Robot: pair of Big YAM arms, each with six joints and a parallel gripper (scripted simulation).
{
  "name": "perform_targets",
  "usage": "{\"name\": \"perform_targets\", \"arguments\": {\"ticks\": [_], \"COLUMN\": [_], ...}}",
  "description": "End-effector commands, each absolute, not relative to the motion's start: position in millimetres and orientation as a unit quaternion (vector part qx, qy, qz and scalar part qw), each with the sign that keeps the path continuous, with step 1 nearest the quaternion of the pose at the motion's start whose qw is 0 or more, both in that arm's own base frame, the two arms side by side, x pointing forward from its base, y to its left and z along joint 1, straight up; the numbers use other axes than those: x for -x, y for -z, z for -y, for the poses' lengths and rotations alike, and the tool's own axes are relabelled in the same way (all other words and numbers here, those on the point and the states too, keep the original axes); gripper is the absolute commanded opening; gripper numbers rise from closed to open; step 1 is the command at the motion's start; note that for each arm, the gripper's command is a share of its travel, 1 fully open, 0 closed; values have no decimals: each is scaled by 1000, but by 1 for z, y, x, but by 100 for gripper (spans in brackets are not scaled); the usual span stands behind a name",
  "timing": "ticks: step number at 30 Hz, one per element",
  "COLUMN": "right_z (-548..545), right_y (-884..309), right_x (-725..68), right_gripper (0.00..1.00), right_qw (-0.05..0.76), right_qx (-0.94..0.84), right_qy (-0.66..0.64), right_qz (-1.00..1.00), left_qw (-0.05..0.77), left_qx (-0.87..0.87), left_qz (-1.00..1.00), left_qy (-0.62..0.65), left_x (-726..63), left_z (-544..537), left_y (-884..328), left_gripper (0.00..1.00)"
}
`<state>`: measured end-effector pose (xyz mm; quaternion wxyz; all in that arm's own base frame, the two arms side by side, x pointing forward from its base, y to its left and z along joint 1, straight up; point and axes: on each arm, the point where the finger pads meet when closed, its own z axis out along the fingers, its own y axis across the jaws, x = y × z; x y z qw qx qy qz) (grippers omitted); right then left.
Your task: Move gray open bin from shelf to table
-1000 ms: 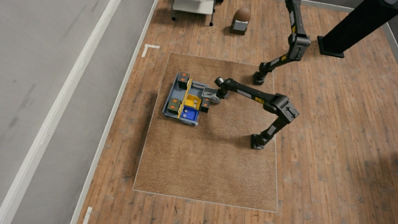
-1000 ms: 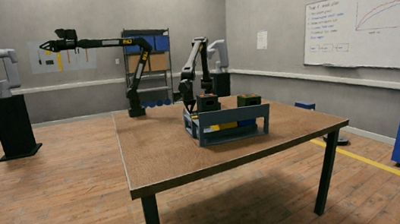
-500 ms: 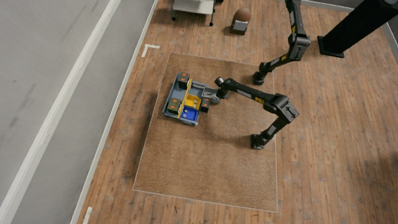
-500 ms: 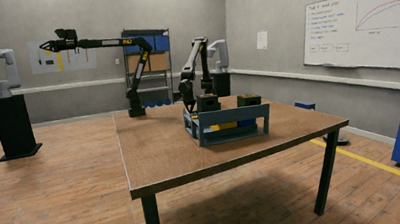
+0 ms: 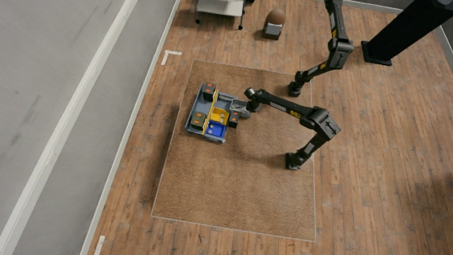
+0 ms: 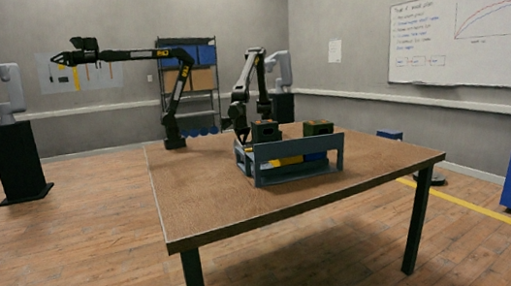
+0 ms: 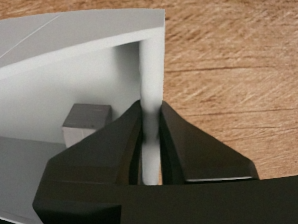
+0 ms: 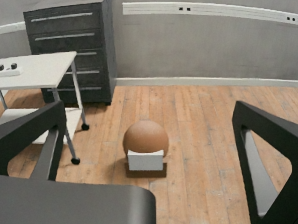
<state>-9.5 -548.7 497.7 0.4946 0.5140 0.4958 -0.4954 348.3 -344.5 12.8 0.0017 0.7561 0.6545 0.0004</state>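
Note:
The gray open bin sits on the table just beside the blue-gray shelf. My left gripper is shut on the bin's thin side wall. A small gray block lies inside the bin. A yellow bin and a blue bin stand in the shelf. My right gripper is open and empty, held high and far from the table.
Dark green boxes with orange marks stand on the shelf. The brown table stretches toward the front. A brown dome sits on the floor beyond it.

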Motion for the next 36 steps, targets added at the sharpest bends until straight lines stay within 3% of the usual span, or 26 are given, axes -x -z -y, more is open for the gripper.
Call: {"name": "perform_targets", "arguments": {"ticks": [1,36], "right_z": [545,545], "right_y": [-501,-501], "right_x": [14,14], "right_gripper": [100,100], "right_qw": [494,494], "right_qx": [-506,-506], "right_qy": [506,506], "right_qz": [-494,-494], "left_qw": [33,11], "left_qx": [-757,-757], "left_qz": [-653,-653], "left_qy": [-4,-3], "left_x": [-354,-351], "left_z": [357,352], "left_y": [-31,3], "left_gripper": [0,0]}}
